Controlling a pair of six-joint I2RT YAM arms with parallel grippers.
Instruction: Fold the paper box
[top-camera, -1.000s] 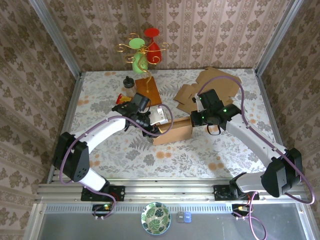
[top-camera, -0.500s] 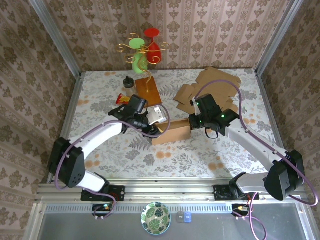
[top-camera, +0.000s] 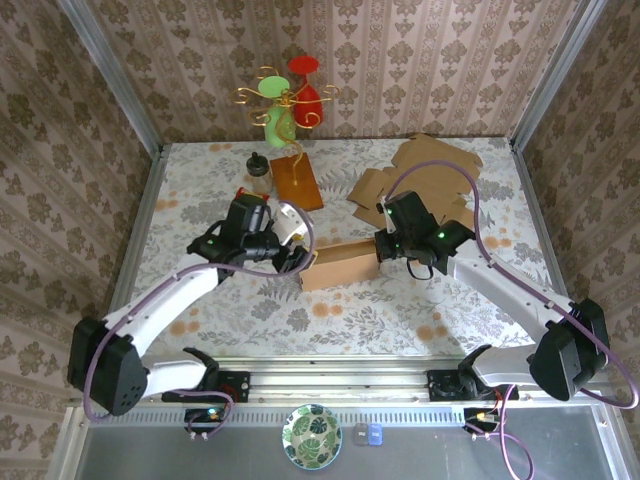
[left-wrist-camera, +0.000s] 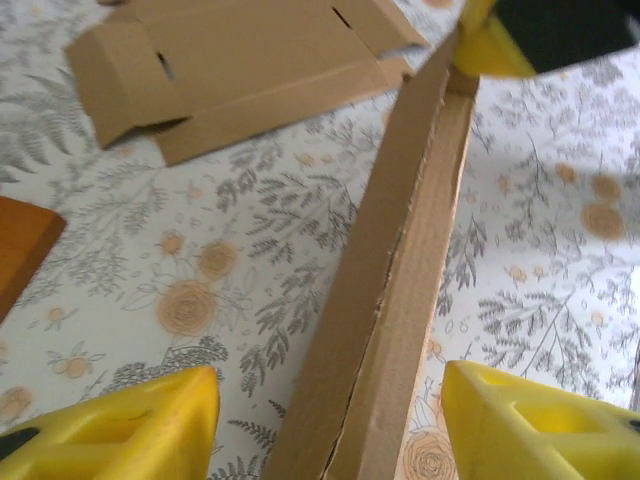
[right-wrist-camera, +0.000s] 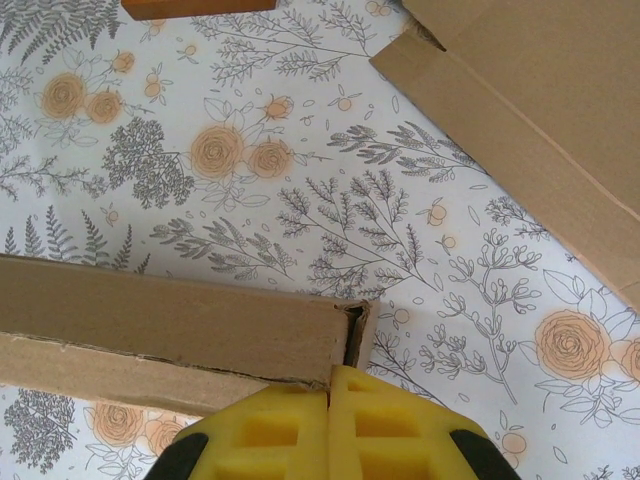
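**Floral table (top-camera: 400, 312): paper box (top-camera: 338, 264) loose at one end**

Above the centre of the table, the paper box hangs between both arms. The left gripper (left-wrist-camera: 330, 425) stands spread astride one end, touching neither wall. The right gripper (right-wrist-camera: 328, 395) is closed, tips gripping the other end's corner. With one end unheld, a push could swing or buckle the box. Nothing shows inside it.

Floral table (top-camera: 400, 320) bearing cardboard and clutter.
Brown box (top-camera: 340, 265) held up above mid-table by the right gripper; flat cardboard blanks (top-camera: 430, 170) behind the box to its right; orange board (top-camera: 295, 180) and small bottle (top-camera: 259, 172) behind the box to its left, side by side.
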